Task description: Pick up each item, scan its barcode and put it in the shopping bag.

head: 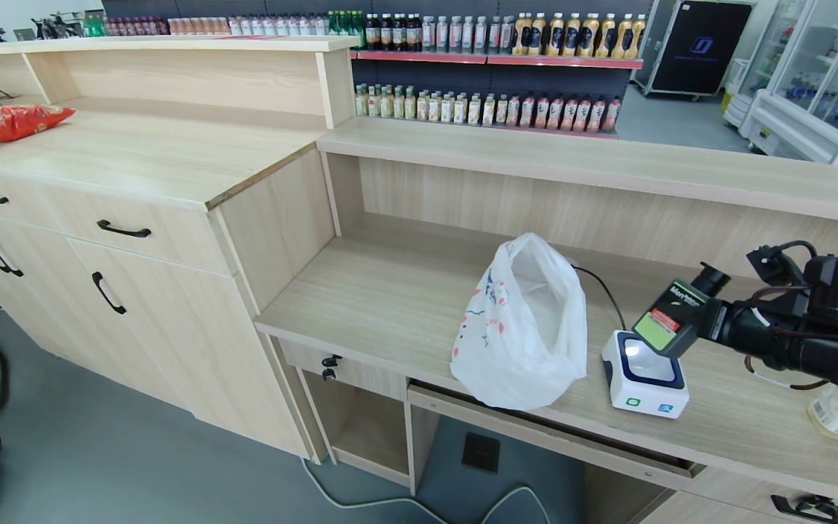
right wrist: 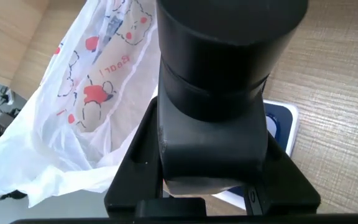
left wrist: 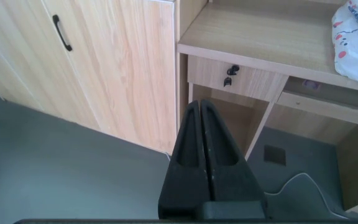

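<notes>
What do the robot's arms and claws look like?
Both are black. The left gripper has two long flat fingers that taper to a wedge. The right arm is thick and rounded, with thin black cables looping over it.

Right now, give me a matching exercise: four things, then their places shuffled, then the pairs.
1 shopping bag
2 red snack packet
3 black canister
4 scanner

A on the higher counter, far left
B clamped in the right jaws, off the desk
C lower desk, just right of the bag
D standing open on the lower desk

Pairs: 1-D, 2-A, 3-B, 4-C
</notes>
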Robot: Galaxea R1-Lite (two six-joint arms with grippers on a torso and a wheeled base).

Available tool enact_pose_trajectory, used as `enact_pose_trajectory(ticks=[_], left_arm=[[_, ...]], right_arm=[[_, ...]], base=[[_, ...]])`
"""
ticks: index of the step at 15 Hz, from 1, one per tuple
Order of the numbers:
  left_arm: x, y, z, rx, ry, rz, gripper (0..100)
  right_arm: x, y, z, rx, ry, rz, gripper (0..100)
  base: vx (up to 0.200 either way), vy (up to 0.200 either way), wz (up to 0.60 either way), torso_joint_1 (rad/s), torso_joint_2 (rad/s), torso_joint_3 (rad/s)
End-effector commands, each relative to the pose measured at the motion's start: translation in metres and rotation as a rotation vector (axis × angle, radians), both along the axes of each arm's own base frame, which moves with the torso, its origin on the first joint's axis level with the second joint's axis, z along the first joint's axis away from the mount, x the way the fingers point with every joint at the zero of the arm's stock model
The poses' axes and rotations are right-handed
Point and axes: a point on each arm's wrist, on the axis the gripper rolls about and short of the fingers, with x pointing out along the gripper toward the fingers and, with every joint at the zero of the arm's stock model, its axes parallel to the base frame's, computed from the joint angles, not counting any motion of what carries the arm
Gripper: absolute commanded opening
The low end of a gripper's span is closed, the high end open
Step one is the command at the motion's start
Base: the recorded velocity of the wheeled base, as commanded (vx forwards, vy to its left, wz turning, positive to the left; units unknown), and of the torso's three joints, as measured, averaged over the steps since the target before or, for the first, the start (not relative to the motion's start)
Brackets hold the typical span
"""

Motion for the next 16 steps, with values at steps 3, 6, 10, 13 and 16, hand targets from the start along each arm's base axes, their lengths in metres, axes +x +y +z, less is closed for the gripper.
enact_pose_trajectory(ticks=[3, 6, 10, 13, 16], left_arm=[[0.0000, 0.0000, 0.0000, 0.001, 0.000, 0.000, 0], [0.0000, 0.0000, 0.0000, 0.001, 0.000, 0.000, 0], [0.0000, 0.0000, 0.0000, 0.001, 0.000, 0.000, 0], [0.0000, 0.0000, 0.0000, 0.000, 0.000, 0.000, 0], [0.0000, 0.0000, 0.0000, 0.001, 0.000, 0.000, 0]], right_arm=[[0.0064, 0.0072, -0.0072, -0.028, -0.015, 0.034, 0], [0.0090, 0.0129, -0.0106, -0.029, -0.021, 0.051, 0], [0.0119, 0.0125, -0.0109, -0.029, -0.025, 0.053, 0], [0.0120, 0.0125, -0.0151, -0.028, -0.013, 0.051, 0], [0.0126, 0.0119, -0.0149, -0.028, -0.015, 0.050, 0]], base=[[0.000, 0.000, 0.00, 0.000, 0.00, 0.000], [0.000, 0.000, 0.00, 0.000, 0.00, 0.000], [0.000, 0.000, 0.00, 0.000, 0.00, 0.000], [0.000, 0.000, 0.00, 0.000, 0.00, 0.000], [0.000, 0.000, 0.00, 0.000, 0.00, 0.000]])
